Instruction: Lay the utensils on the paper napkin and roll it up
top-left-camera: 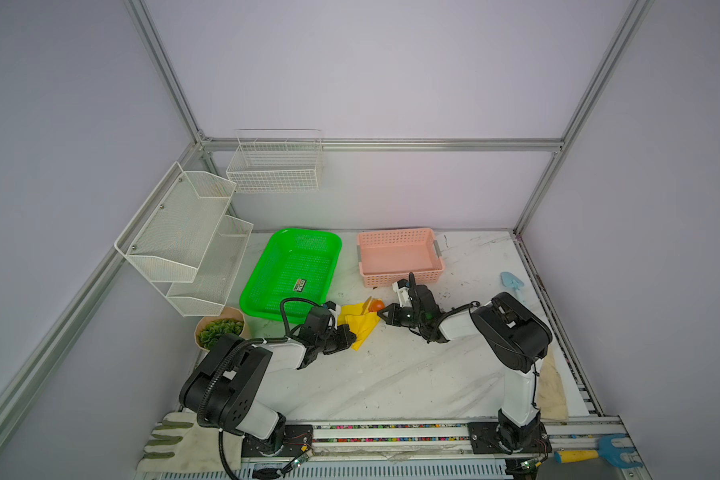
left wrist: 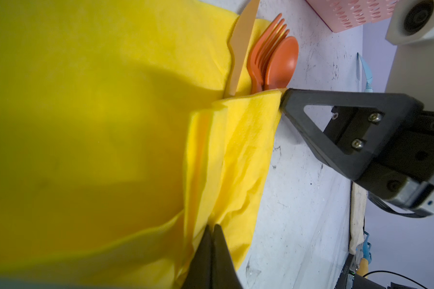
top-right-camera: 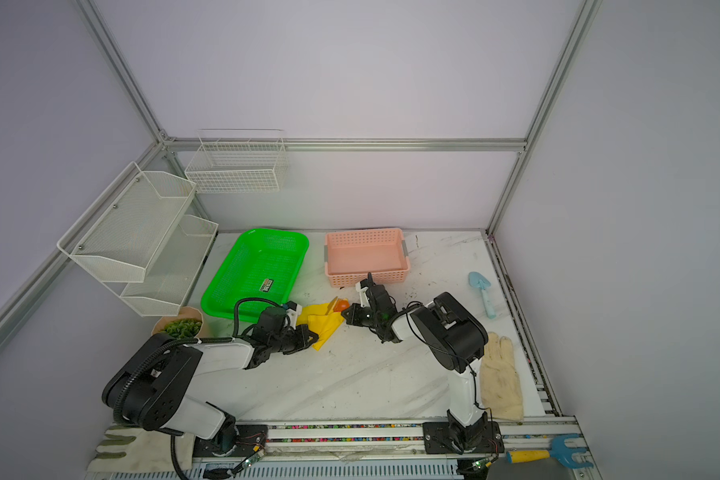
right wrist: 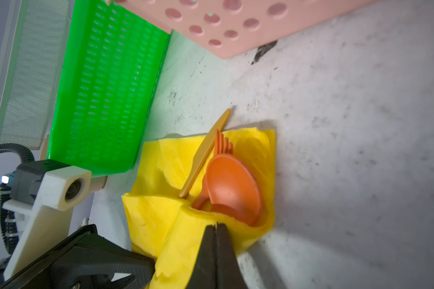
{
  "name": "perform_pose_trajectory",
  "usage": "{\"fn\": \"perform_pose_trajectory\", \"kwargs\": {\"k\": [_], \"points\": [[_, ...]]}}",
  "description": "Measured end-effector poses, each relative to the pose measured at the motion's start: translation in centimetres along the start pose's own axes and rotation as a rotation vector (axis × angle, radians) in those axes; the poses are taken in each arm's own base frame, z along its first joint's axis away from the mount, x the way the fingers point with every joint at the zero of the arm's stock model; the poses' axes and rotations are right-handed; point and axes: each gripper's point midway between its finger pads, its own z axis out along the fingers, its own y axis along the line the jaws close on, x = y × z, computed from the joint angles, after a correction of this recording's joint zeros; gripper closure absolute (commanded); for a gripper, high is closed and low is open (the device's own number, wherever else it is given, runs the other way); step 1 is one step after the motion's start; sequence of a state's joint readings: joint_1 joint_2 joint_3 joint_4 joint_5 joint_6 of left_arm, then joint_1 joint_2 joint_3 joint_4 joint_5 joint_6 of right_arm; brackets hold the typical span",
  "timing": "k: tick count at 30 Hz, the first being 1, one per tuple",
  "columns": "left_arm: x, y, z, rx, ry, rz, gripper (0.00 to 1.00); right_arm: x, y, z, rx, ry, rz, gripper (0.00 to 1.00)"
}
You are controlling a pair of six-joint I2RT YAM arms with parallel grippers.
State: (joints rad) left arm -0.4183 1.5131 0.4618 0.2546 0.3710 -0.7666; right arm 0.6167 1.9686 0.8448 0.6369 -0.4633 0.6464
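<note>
Faintly: sticker (top-left-camera: 299,285) in green basket (top-left-camera: 284,254), print illegible; left gripper (left wrist: 212,227) pinches napkin (left wrist: 248,140).

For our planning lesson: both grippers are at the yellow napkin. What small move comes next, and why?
Probably roll the pinched fold further across the paper napkin: the left gripper and right gripper are shut on its edge, which covers only the handles of the utensils.
</note>
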Motion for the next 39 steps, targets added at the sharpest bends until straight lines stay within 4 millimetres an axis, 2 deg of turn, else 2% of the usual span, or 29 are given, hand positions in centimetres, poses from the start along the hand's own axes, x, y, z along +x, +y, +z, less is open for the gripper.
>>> {"fn": "perform_pose_trajectory", "kwargs": {"k": [12, 15, 18, 23, 26, 31, 39], "points": [[0.0, 0.0, 0.0, 0.001, -0.001, 0.000, 0.96, 0.3, -0.4, 0.0, 0.015, 0.013, 0.002, 1.00], [0.0, 0.0, 0.0, 0.001, -0.001, 0.000, 0.96, -0.1, 0.5, -0.6, 0.009, 0.008, -0.004, 1.00], [0.0, 0.0, 0.0, 0.001, -0.001, 0.000, 0.96, -0.5, 2.2, -0.9, -0.021, -0.005, -0.026, 1.00], [0.0, 0.0, 0.0, 0.001, -0.001, -0.001, 0.96, 0.7, 3.5, -0.5, -0.046, 0.016, -0.036, 1.00], [0.0, 0.0, 0.0, 0.001, -0.001, -0.001, 0.96, 1.7, 3.4, -0.2, -0.051, 0.032, -0.026, 1.00], [0.0, 0.0, 0.0, 0.001, -0.001, -0.001, 0.96, 3.0, 2.0, 0.3, -0.027, 0.058, -0.003, 1.00], [0.0, 0.0, 0.0, 0.001, -0.001, -0.007, 0.96, 3.1, 2.2, 0.2, -0.026, 0.059, -0.003, 1.00]]}}
